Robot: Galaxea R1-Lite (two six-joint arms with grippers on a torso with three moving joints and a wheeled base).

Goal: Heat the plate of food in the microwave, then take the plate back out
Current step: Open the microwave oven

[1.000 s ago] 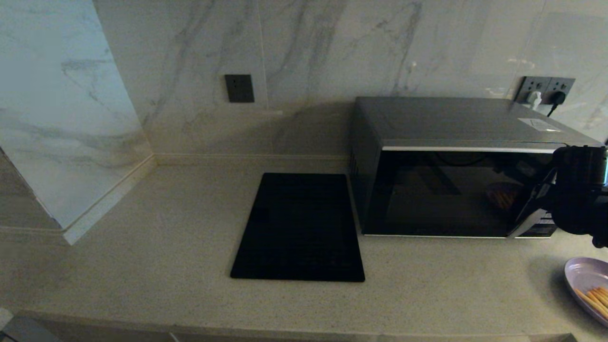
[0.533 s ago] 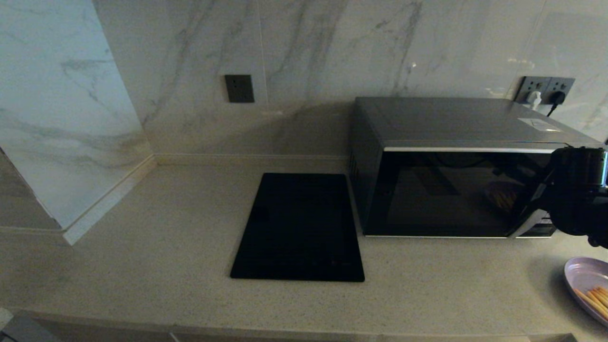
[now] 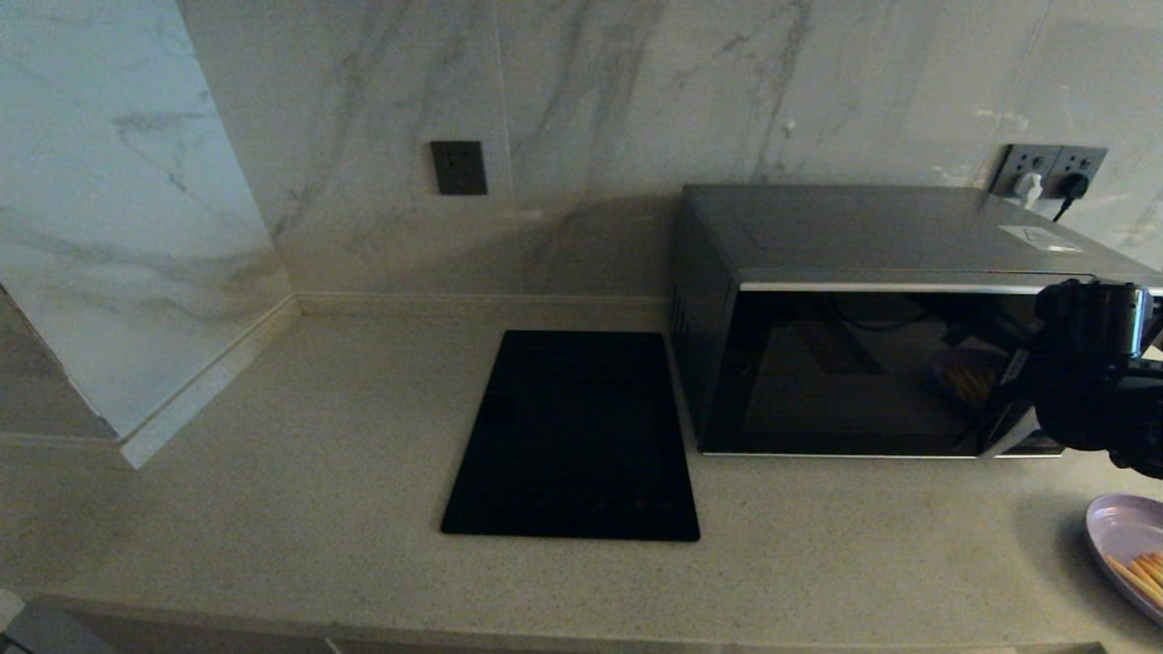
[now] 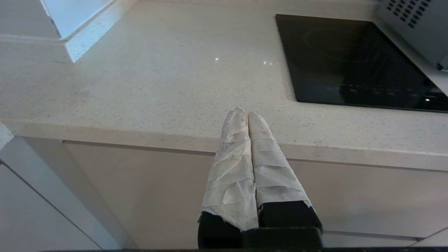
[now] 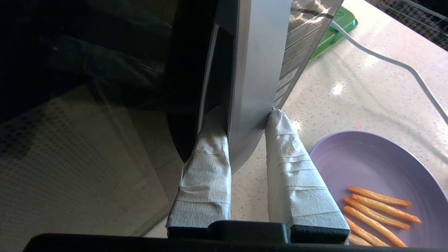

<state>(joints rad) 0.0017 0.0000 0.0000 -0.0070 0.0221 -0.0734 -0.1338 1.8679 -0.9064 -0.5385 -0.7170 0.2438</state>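
The dark grey microwave (image 3: 872, 236) stands at the back right of the counter, its black glass door (image 3: 845, 381) facing me. My right gripper (image 5: 245, 115) is shut on the door's curved silver handle strip (image 5: 259, 70), one finger behind it and one outside. In the head view the black wrist (image 3: 1086, 381) covers the door's right end. The lilac plate of food (image 3: 1122, 536) lies on the counter just below that wrist, with orange sticks (image 5: 378, 206) on it. My left gripper (image 4: 245, 112) is shut and empty, parked low in front of the counter's edge.
A flat black slab (image 3: 572, 436) lies left of the microwave. Marble walls close off the back and the left corner. Wall sockets (image 3: 1045, 168) with plugs sit behind the microwave. A white cable (image 5: 392, 63) and a green object (image 5: 332, 35) lie beside it on the counter.
The right gripper's fingers have closed from wide open onto the door's silver handle strip, and the wrist has shifted slightly left. The left arm has not moved.
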